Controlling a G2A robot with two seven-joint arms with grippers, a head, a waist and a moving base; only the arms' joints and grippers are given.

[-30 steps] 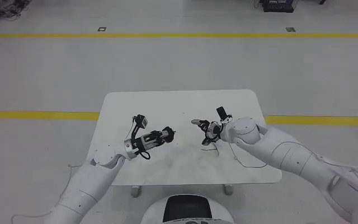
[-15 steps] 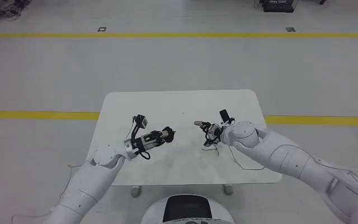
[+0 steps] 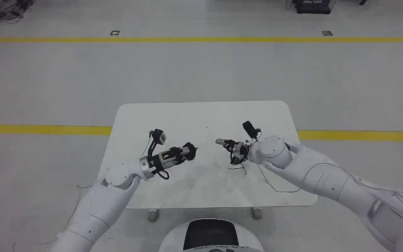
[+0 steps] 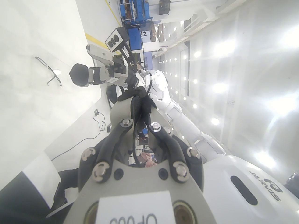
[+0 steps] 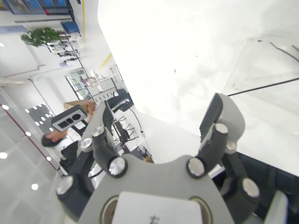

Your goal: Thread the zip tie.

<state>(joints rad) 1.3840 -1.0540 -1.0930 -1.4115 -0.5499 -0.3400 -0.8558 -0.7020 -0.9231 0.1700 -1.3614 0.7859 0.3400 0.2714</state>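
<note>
My left claw (image 3: 191, 150) is clenched. Both fingers are pressed together on the zip tie (image 4: 134, 141), a thin black strap that runs from the fingertips back toward the palm. The claw hangs above the table (image 3: 189, 120), left of centre. It points right toward my other claw, near it but apart.

Near-right of centre, a loose black tie (image 4: 51, 71) lies flat on the tabletop. One end forks into two short legs. I cannot tell whether it is one bent tie or two crossed. A clear sheet (image 5: 261, 57) lies flat on the table here, with a black strap across it.

Just beyond the loose black tie, my right claw (image 5: 160, 104) is released. Its fingers stand wide apart with nothing between the ribbed black pads (image 5: 210, 115). It hangs above the table and points left.

A yellow floor line (image 3: 56, 130) runs left to right on either side of the table. A second yellow line (image 3: 201, 40) lies far beyond the table's far edge.
</note>
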